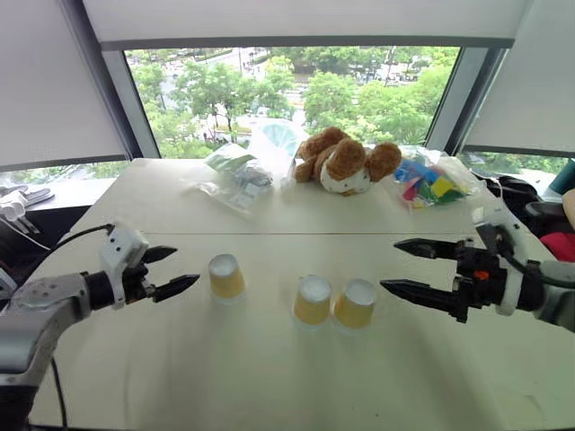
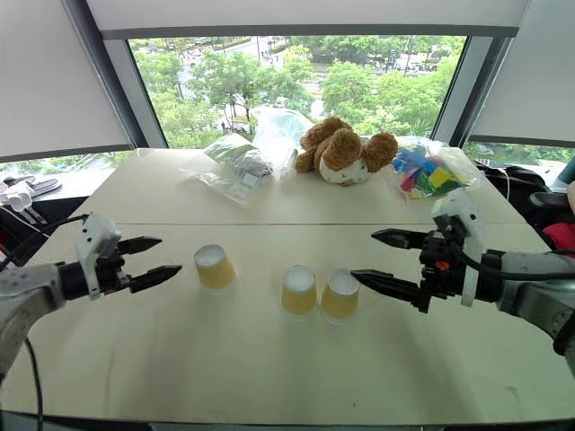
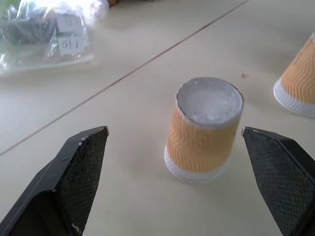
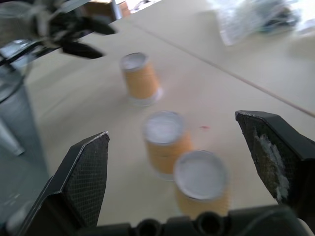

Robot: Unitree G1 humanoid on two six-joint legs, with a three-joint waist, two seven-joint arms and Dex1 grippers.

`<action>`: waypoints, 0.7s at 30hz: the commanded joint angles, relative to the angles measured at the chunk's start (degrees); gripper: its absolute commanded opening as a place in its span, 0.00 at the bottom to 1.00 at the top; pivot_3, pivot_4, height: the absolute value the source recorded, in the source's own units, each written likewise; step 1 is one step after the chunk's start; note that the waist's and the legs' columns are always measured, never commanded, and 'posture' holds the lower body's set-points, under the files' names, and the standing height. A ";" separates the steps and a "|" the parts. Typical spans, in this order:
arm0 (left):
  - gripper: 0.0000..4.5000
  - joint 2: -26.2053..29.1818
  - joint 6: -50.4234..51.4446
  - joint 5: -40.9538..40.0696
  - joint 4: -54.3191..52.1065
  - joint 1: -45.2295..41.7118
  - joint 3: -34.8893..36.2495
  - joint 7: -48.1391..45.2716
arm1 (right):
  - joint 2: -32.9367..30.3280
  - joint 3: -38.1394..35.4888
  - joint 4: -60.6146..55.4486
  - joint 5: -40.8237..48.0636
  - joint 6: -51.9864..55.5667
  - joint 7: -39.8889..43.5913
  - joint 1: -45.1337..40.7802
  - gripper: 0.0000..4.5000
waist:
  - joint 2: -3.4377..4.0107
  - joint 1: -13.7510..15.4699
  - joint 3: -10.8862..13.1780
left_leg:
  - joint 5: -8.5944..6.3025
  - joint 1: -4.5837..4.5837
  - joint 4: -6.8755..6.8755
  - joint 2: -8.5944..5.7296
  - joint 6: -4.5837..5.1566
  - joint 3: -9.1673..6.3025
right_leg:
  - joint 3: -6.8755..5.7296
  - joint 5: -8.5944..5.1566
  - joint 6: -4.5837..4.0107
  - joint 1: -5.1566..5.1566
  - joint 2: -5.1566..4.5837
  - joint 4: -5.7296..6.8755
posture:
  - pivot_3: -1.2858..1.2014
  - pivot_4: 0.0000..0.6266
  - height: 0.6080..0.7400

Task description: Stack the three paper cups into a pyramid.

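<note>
The left gripper [image 1: 171, 271] and right gripper [image 1: 402, 267] are hovering nearest, one at each side of the cream table [image 1: 269, 377], both with fingers spread wide and pinching nothing. Between them three cups are sitting upside down on the table, none stacked: the left cup [image 1: 225, 276] is standing alone just off the left gripper's fingertips, while the middle cup [image 1: 312, 299] and right cup [image 1: 355, 303] are standing side by side — touching or nearly so — near the right gripper. A seam [image 1: 296, 234] is running across the table beyond them. At the far edge, a clear bag [image 1: 235, 178] is holding small dark items, a brown teddy [image 1: 345, 160] is lying on its side, and a second bag [image 1: 432, 182] is holding coloured blocks. Beyond, a window [image 1: 296, 94] is showing green trees – with white blinds [image 1: 54, 81] at either side.
</note>
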 commanded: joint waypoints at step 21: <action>0.88 -11.18 -12.89 9.96 18.19 -14.55 -9.55 -6.82 | 1.64 8.70 -4.87 4.04 -2.56 -8.59 -0.47 1.00 | -0.11 0.66 0.06 | -0.01 -0.06 0.12 -0.01 0.05 0.05 | -0.01 0.01 0.02 -0.06 0.04 0.04 | 0.52 0.24 1.00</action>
